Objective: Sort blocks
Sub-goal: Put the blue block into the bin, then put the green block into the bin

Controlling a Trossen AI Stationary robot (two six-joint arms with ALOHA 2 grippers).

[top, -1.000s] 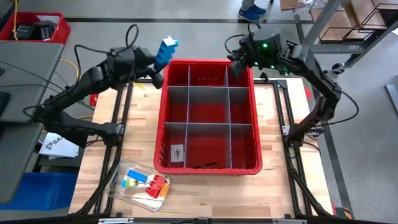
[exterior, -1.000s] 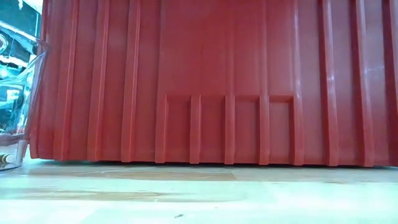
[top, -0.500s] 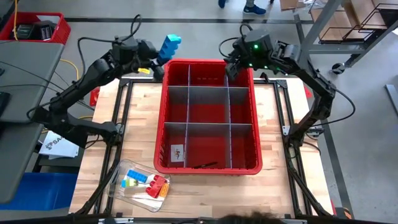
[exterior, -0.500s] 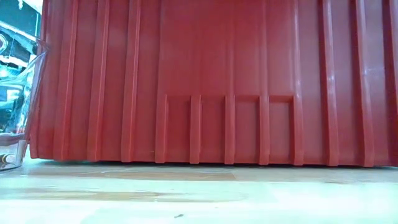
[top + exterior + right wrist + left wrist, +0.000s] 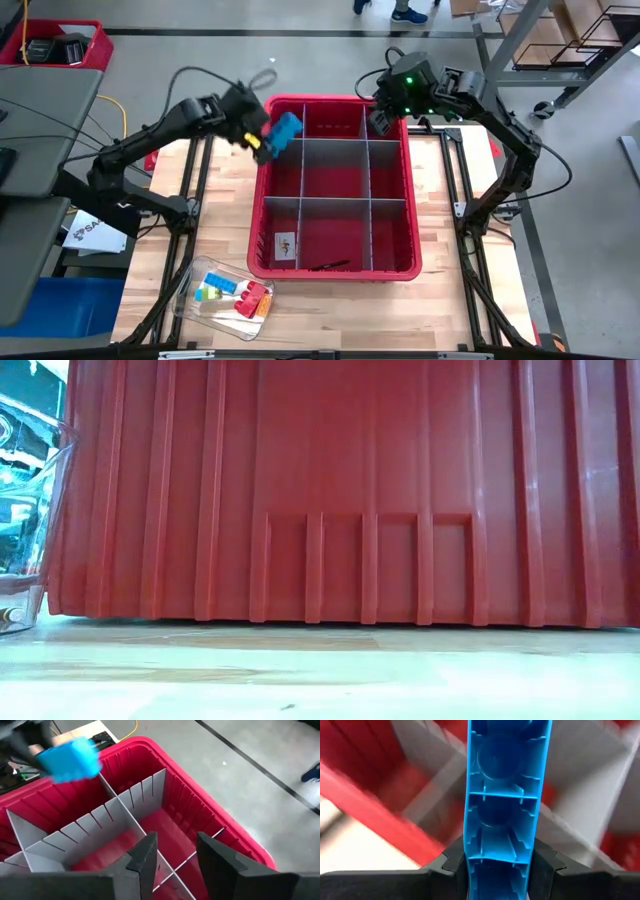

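A long blue block (image 5: 287, 128) hangs over the far-left compartment of the red bin (image 5: 255, 215), with my left gripper (image 5: 270, 140) shut on it. The left wrist view shows the block's hollow underside (image 5: 502, 795); the right wrist view also shows the blue block (image 5: 70, 757). My right gripper (image 5: 175, 862) is open with nothing between its fingers and hovers over the bin's far-right corner (image 5: 382, 112). More blocks (image 5: 240, 295), red, blue, yellow, green and orange, lie in a clear container (image 5: 200, 310) at the near left. My left gripper pinches the blue block's two long sides near one end (image 5: 470, 860) between its fingers (image 5: 547, 865). The fingers slant down from the table's left toward the bin. The block sticks out past the fingertips, along them, and is lifted clear above the bin.
Grey slotted dividers (image 5: 367, 170) split the bin into several compartments. A small card (image 5: 286, 244) and a dark thin thing (image 5: 325, 266) lie in the near compartments. In the low view the bin's wall (image 5: 330, 490) fills the picture, with the clear container (image 5: 25, 510) at its left.
My left gripper has come down and toward the near side, from beyond the bin's far-left corner to over its far-left compartment. It has tipped downward, and the blue block with it. It has stayed shut on the block.
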